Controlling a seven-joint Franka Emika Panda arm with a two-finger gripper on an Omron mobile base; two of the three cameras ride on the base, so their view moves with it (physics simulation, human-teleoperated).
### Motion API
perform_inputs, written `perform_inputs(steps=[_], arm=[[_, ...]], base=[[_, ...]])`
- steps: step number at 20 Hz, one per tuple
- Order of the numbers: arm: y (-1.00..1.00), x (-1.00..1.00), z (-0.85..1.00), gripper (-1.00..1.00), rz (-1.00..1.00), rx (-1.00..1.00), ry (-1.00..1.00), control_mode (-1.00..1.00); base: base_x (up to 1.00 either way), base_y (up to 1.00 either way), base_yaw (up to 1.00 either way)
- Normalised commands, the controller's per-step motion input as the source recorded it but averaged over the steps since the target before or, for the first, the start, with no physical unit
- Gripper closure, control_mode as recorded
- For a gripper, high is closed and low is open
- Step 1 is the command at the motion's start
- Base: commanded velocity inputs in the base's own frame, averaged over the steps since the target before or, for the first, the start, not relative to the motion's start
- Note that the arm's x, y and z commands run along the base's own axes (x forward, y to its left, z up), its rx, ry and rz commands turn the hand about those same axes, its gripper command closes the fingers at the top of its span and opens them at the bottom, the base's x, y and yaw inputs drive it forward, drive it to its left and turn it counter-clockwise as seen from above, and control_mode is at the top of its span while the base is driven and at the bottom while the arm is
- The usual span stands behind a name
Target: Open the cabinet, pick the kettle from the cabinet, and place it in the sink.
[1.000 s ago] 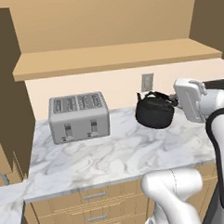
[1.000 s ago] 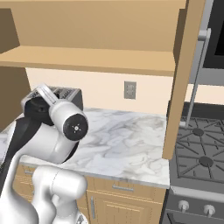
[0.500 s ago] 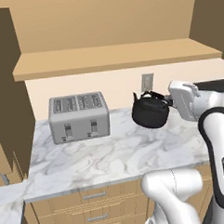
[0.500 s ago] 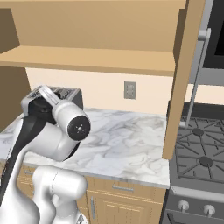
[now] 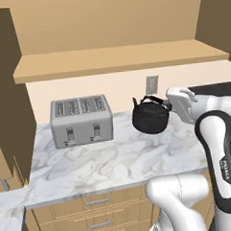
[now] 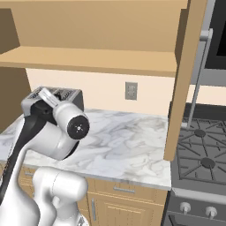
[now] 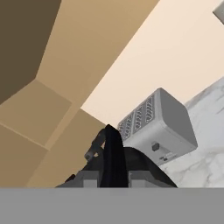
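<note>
The black kettle hangs tilted just over the marble counter, right of the toaster. My gripper is shut on its arched handle from the right. In the hand view the kettle sits right under the camera, its handle rising between my fingers. The cabinet above stands open with a bare shelf, and its right door is swung out toward me. The sink is out of view.
A silver toaster stands on the counter at the left, also seen as the toaster ahead of the hand. A wall outlet is behind the kettle. A stove lies right of the counter, drawers below.
My gripper has carried the kettle a short way left, toward the toaster. The base views have not shifted.
</note>
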Motion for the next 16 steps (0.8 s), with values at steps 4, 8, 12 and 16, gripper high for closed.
perform_inputs(steps=[4,8,12,16], arm=[[0.17,0.12,-0.15,1.00,0.00,-0.16,-0.01,-1.00],[0.09,0.04,-0.04,1.00,0.00,-0.08,0.00,-1.00],[0.00,0.00,0.00,1.00,0.00,0.00,0.00,-1.00],[0.00,0.00,0.00,1.00,0.00,0.00,0.00,-1.00]], base=[[0.00,0.00,0.00],[0.00,0.00,0.00],[0.00,0.00,0.00],[0.00,0.00,0.00]])
